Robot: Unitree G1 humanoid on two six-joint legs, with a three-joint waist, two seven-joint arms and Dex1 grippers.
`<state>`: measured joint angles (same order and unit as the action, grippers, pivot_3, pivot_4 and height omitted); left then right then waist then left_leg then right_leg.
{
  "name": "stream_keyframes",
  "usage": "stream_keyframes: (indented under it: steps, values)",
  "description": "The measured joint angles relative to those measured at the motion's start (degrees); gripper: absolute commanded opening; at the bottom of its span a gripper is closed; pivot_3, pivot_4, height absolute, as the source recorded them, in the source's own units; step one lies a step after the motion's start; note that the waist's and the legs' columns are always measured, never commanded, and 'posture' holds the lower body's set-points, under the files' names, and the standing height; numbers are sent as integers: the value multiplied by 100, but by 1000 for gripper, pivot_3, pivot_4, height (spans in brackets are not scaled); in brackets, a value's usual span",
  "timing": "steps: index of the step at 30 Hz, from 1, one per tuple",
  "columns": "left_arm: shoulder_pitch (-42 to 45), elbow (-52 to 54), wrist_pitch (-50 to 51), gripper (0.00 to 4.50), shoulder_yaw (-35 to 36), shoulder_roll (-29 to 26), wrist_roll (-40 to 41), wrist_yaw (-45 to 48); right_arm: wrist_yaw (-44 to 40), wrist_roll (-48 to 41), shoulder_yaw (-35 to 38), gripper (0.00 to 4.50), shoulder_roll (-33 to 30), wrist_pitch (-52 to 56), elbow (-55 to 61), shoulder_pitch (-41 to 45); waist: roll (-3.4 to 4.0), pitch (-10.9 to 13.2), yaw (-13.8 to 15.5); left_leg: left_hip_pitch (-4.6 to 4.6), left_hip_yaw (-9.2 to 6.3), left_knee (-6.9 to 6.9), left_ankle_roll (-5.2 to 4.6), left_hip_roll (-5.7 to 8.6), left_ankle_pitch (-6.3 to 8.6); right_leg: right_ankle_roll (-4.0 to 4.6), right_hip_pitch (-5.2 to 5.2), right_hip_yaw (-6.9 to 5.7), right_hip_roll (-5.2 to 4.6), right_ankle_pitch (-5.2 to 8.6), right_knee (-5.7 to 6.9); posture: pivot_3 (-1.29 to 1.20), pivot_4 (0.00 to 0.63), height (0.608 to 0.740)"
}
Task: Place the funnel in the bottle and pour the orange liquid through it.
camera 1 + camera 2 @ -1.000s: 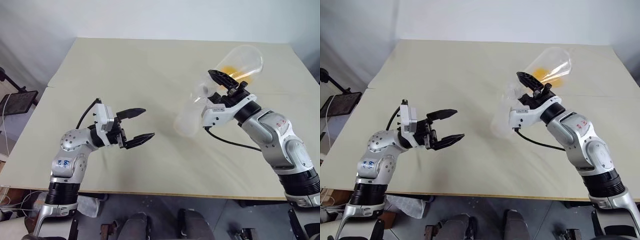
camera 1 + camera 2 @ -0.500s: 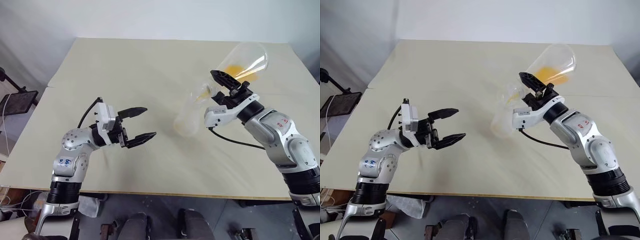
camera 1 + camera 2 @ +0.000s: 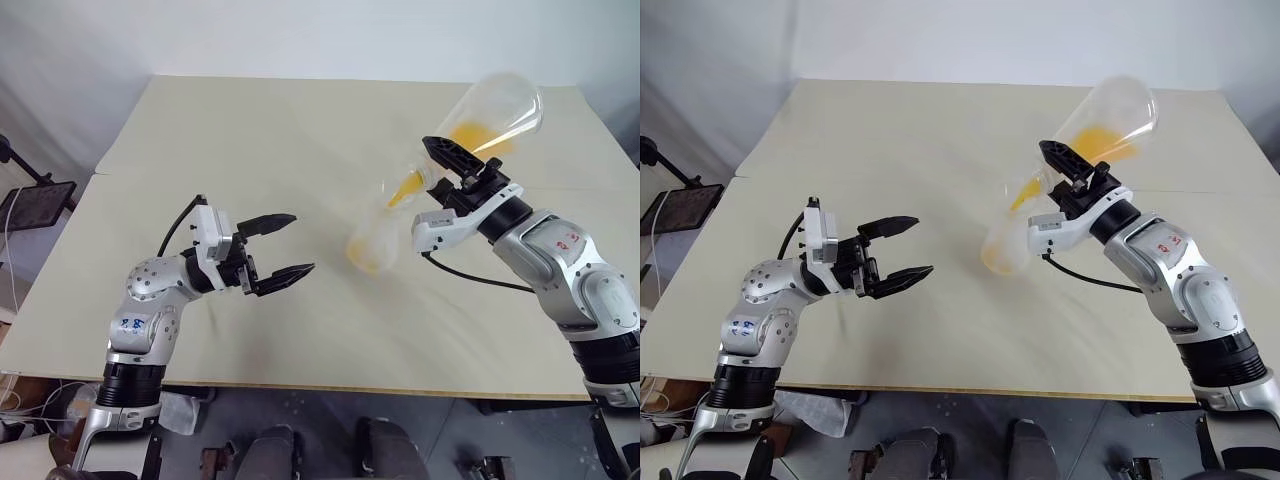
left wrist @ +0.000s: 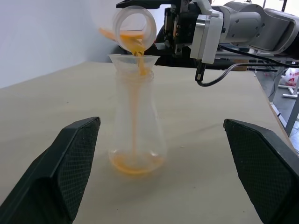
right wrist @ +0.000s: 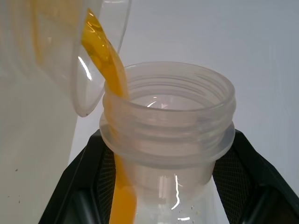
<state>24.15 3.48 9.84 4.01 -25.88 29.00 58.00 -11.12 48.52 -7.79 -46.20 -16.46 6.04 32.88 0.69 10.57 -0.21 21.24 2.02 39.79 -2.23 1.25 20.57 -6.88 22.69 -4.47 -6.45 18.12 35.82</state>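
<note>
Right hand (image 3: pixel 452 172) is clenched on the neck of a clear flask (image 3: pixel 497 108), tipped mouth-down over the bottle (image 4: pixel 136 126), while the left hand (image 3: pixel 283 246) hangs released, well apart. On the surface (image 3: pixel 250 130), right of its middle, the bottle stands upright with the funnel (image 4: pixel 134 62) in its neck. Orange liquid (image 4: pixel 136 119) streams through the funnel and pools at the bottom.
</note>
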Motion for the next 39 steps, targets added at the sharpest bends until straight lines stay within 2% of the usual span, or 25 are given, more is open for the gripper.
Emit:
stream_keyframes:
  steps: [39]
  values:
    - [0, -197, -136, 4500, -10, 98, -13, -81, 357, 334, 0, 2428, -87, -143, -210, 173, 0, 0, -2, 0, 0, 4, 0, 0, 0, 0, 0, 0, 0, 0, 2, 0, 150, 740]
